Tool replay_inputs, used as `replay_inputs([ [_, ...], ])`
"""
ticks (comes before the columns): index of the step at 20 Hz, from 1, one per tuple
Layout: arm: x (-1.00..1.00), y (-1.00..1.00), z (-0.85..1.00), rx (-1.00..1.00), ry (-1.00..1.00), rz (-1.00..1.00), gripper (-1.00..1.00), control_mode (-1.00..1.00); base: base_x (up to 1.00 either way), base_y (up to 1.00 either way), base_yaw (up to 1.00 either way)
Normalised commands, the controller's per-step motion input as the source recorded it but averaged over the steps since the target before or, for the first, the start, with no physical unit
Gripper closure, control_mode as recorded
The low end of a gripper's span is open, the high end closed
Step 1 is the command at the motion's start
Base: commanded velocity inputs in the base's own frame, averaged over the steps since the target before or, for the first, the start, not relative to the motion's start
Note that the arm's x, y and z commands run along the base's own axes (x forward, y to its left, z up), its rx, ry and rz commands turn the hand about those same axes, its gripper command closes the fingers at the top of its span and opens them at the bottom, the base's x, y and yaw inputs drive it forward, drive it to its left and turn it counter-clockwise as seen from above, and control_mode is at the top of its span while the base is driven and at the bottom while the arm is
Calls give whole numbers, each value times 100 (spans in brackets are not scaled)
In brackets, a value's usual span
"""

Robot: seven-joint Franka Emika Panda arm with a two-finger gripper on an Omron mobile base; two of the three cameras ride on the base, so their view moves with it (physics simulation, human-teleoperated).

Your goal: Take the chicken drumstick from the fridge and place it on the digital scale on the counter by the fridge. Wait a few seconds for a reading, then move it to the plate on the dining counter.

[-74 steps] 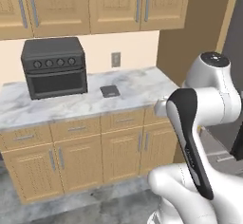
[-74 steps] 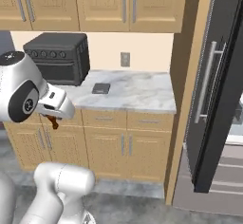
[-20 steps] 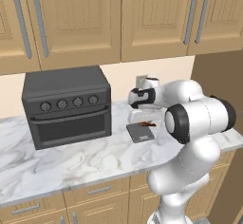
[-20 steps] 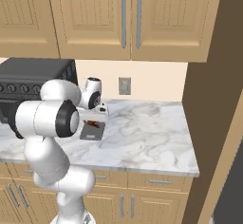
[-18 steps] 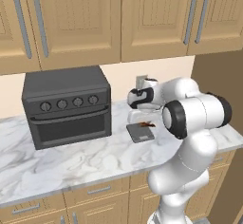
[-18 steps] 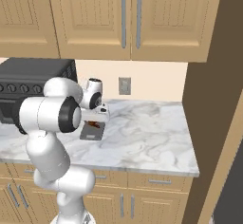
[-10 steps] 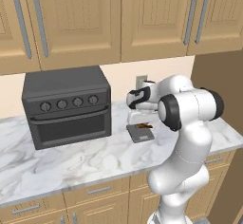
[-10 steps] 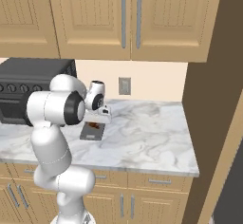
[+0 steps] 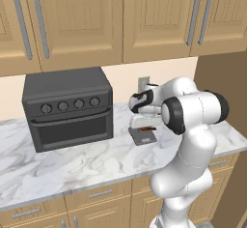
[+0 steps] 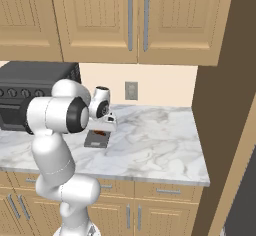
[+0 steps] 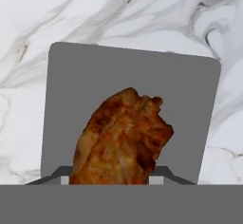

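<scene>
Reddish-brown glossy chicken drumstick (image 11: 122, 140), dark grey digital scale (image 11: 133, 85), white-grey veined marble counter (image 11: 95, 14).

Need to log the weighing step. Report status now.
Jaws shut on the chicken drumstick, hanging right above the digital scale. Not yet released. Toaster oven off to one side; nothing in the way on the marble counter.

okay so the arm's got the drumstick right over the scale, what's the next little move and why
Probably lower a touch, then open the gripper. In the hand view the chicken drumstick sits between the shut fingertips, centred over the digital scale, and the base views show the hand just above the scale, so releasing there should leave it on the slab.
</scene>
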Motion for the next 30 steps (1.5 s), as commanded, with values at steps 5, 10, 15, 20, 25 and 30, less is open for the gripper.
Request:
replay_inputs([
  [5, -17, 4, -24, 0, -1, 0, 100, -100, 0, 0, 0],
  [10, 0, 10, -16, 0, 0, 0, -100, -100, 0, 0, 0],
  [15, -3, 0, -3, 0, -5, 0, -100, -100, 0, 0, 0],
  [20, -16, 0, 0, 0, -12, 0, -100, -100, 0, 0, 0],
  [25, -24, 0, 18, 0, -16, 0, -100, -100, 0, 0, 0],
  [30, -68, 5, 67, 0, -18, -2, -100, -100, 0, 0, 0],
])
